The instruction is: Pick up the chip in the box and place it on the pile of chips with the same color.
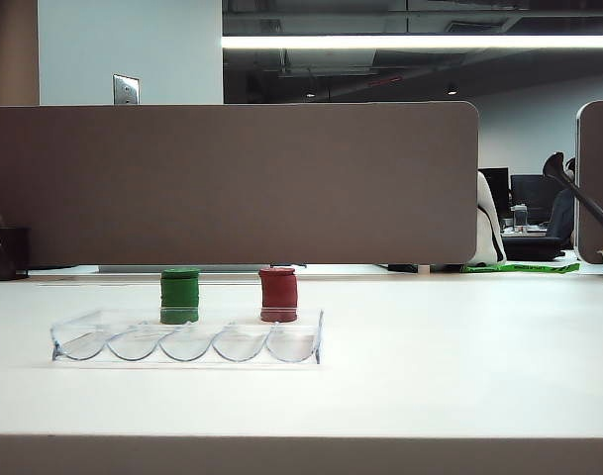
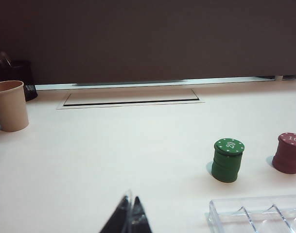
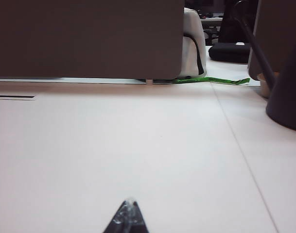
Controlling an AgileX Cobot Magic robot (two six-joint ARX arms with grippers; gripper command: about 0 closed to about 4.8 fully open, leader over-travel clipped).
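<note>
Green pile (image 2: 228,161) well apart from shut left tool (image 2: 130,213).

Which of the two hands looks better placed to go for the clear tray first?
Probably the left hand: its camera shows the tray close by, with the green pile just beyond. The right hand, also shut, sees only bare table.

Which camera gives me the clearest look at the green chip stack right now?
The left wrist view: the green stack sits close, seen from above, with the white 20 on its top chip readable. The exterior view shows it side-on behind the clear tray, top face hidden. The right wrist view shows only bare table, no stack.
</note>
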